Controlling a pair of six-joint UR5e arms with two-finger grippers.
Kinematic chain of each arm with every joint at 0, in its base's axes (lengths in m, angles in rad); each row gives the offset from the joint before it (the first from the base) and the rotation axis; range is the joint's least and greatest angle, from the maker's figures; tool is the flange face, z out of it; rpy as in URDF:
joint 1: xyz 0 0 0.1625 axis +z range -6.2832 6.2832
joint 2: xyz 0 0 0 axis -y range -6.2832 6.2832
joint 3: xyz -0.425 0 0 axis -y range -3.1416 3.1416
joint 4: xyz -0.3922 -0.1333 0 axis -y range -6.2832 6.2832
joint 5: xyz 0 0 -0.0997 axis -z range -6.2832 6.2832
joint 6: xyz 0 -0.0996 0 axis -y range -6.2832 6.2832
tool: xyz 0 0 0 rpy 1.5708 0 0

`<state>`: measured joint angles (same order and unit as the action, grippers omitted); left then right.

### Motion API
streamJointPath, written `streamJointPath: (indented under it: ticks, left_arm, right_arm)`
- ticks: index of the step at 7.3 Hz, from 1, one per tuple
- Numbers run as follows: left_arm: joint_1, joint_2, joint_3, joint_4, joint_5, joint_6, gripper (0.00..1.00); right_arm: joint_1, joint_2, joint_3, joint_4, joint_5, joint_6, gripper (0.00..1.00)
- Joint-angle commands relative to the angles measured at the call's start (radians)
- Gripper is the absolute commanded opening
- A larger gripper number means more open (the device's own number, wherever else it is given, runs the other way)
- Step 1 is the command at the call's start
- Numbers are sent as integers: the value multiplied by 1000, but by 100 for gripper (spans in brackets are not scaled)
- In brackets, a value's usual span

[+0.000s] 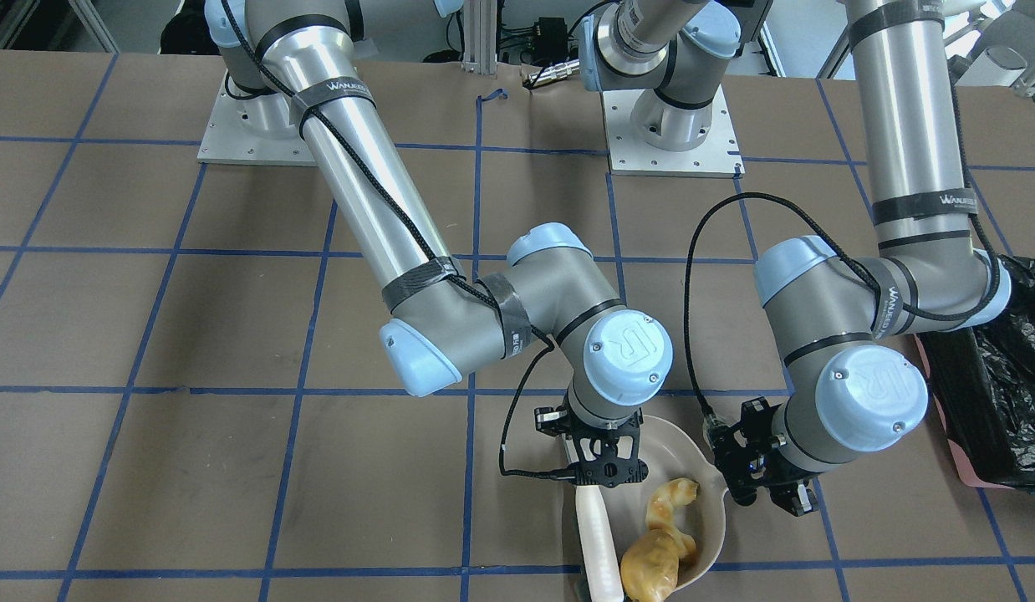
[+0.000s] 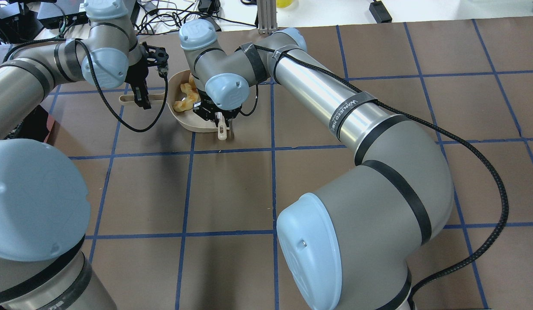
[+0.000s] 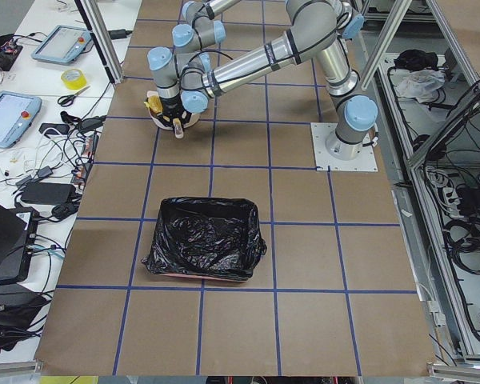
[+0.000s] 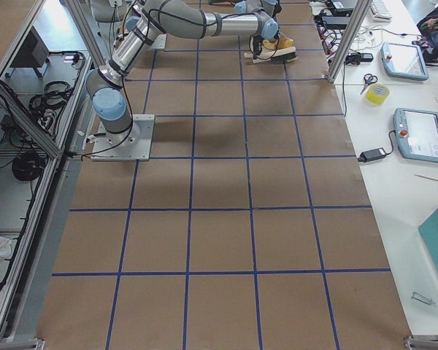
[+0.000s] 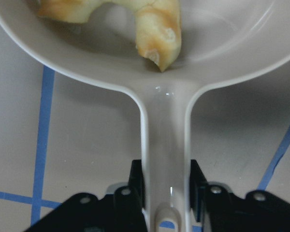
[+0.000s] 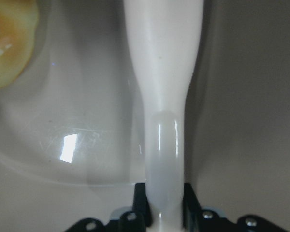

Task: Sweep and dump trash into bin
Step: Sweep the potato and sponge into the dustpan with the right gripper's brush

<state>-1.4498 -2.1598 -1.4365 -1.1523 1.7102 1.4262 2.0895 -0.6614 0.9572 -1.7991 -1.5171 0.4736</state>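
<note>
A beige dustpan [image 1: 708, 535] lies on the table and holds a pale-orange croissant piece [image 1: 673, 500] and a yellow-orange potato-like lump [image 1: 650, 570]. My left gripper [image 1: 767, 481] is shut on the dustpan's handle [image 5: 165, 145]; the croissant [image 5: 157, 29] lies just inside the pan. My right gripper [image 1: 605, 468] is shut on a white brush handle [image 1: 597, 535], which rests along the pan's edge [image 6: 63, 125] beside the lump [image 6: 7, 43]. The green sponge wedge is hidden. The pink bin with a black bag [image 3: 204, 240] stands well apart from the pan.
The table is brown with blue tape lines. The bin's black bag [image 1: 1015, 376] shows at the right edge of the front-facing view, behind my left arm's elbow [image 1: 873, 393]. The arm bases [image 1: 672, 138] stand at the far side.
</note>
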Motion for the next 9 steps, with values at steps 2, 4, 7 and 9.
streamJointPath:
  ticks: [2,4,7,9]
  left_arm:
    - [0,0,-2,0,-1,0,11]
    - [0,0,-2,0,-1,0,11]
    - [-1,0,-4,0,-1,0,11]
    - [-1,0,-5,0,-3,0,11]
  right_arm:
    - [47,-49,66,78,47,132,0]
    - [60,-50,67,83,107,200,0]
    - [52,-104,67,193,116,200,0]
    - [41,-122,67,239,139,212,0]
